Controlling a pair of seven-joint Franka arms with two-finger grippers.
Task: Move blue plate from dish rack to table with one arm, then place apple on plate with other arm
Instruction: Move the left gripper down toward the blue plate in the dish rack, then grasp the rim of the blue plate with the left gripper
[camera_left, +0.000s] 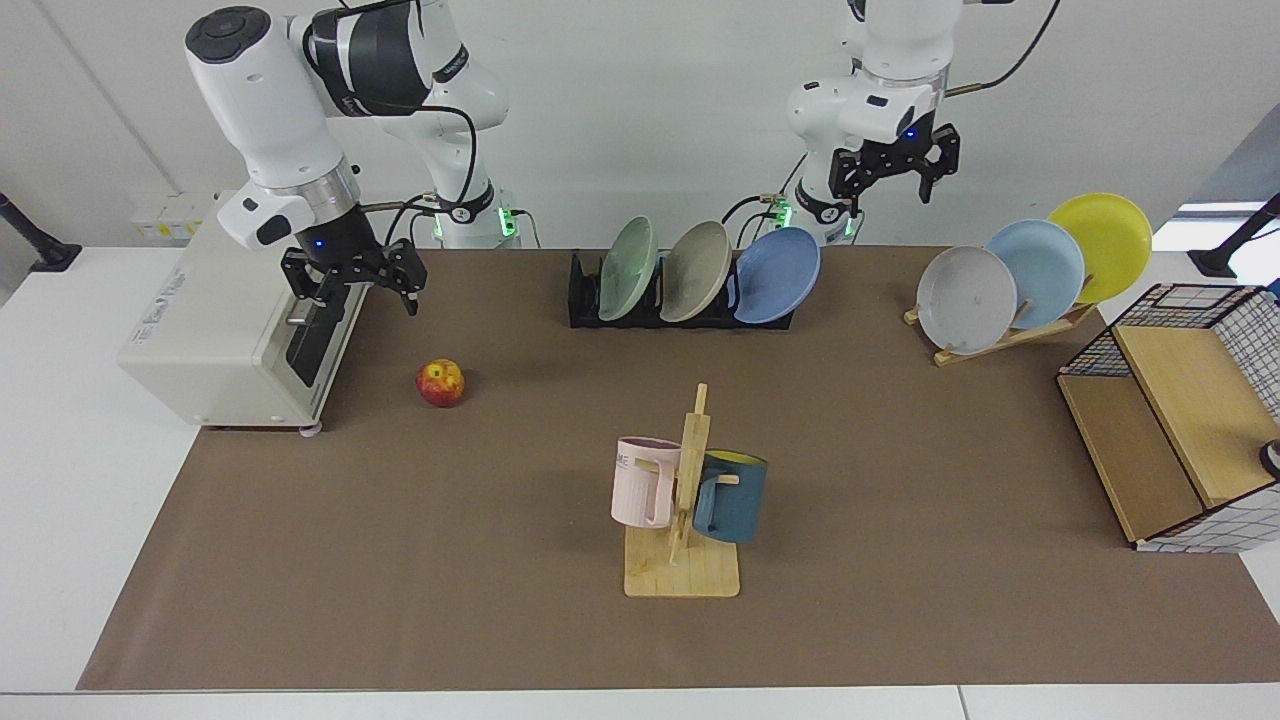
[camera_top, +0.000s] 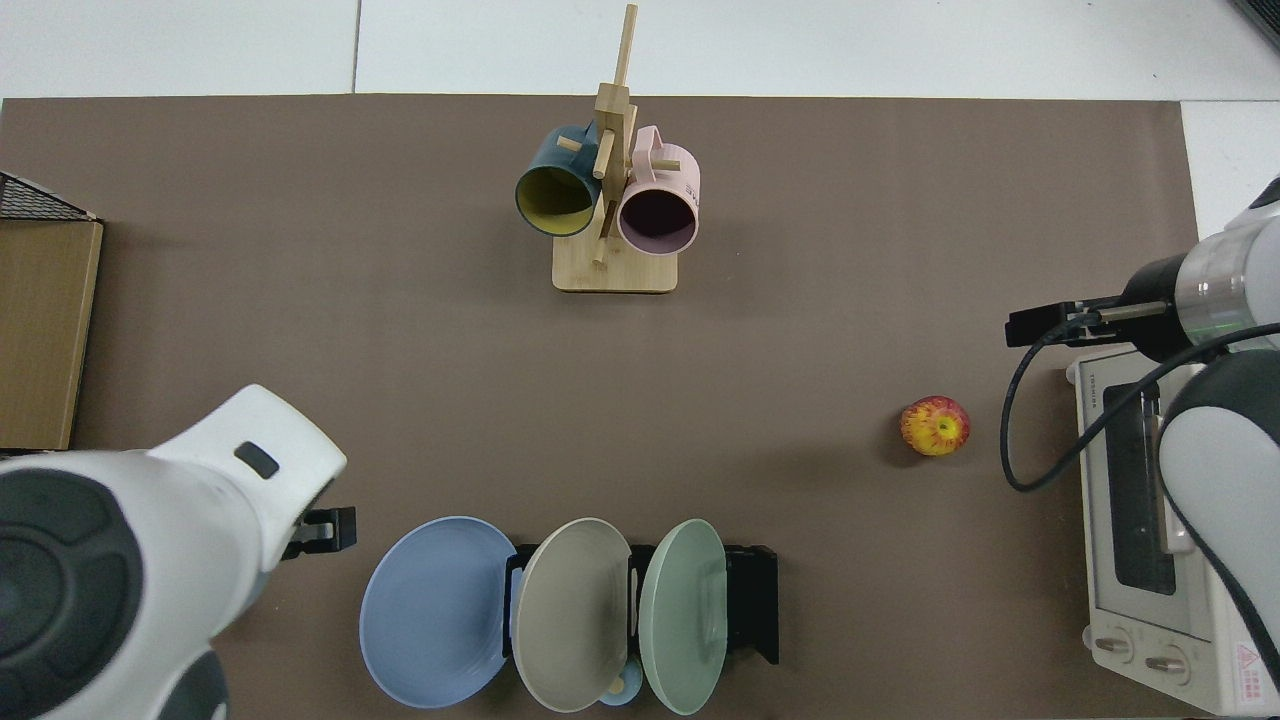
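The blue plate (camera_left: 778, 275) (camera_top: 435, 612) leans in the end slot of the black dish rack (camera_left: 585, 300) (camera_top: 752, 600), next to a beige and a green plate. My left gripper (camera_left: 882, 188) hangs open and empty, above the plate and a little to its right in the facing view. In the top view the left arm's white wrist covers most of this gripper (camera_top: 322, 530). The apple (camera_left: 440, 383) (camera_top: 935, 425) lies on the brown mat of the table (camera_left: 400, 560). My right gripper (camera_left: 355, 300) (camera_top: 1040, 325) waits open above and left of the apple.
A white toaster oven (camera_left: 230, 320) stands beside the apple. A wooden mug tree (camera_left: 685, 490) with a pink and a teal mug is mid-table. A slanted wooden stand (camera_left: 1010, 335) holds grey, pale blue and yellow plates. A wire-and-wood shelf (camera_left: 1170, 420) stands at the right edge.
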